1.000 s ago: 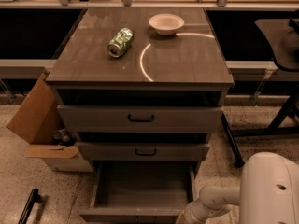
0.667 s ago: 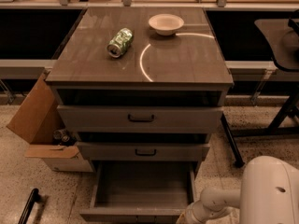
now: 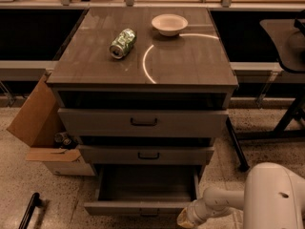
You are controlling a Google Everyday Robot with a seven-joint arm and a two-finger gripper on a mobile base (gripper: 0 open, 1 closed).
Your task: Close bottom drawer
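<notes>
The bottom drawer [image 3: 143, 187] of the grey-brown cabinet stands pulled far out at the bottom of the view, its plain grey box interior bare and its front [image 3: 138, 208] near the lower edge. The mid-width drawer front [image 3: 147, 154] and the widest top drawer front [image 3: 143, 122] above it are each pulled out a little. My white arm [image 3: 224, 199] reaches in from the lower right. The gripper [image 3: 187, 218] is at the right end of the bottom drawer's front, at the frame's lower edge.
A crushed green can [image 3: 123, 43] lies on the cabinet top [image 3: 190, 61], and a white bowl [image 3: 169, 24] stands behind it. An open cardboard box [image 3: 40, 128] sits on the floor at the left. A dark table leg [image 3: 286, 113] stands at the right. A black bar [image 3: 29, 210] lies at the lower left.
</notes>
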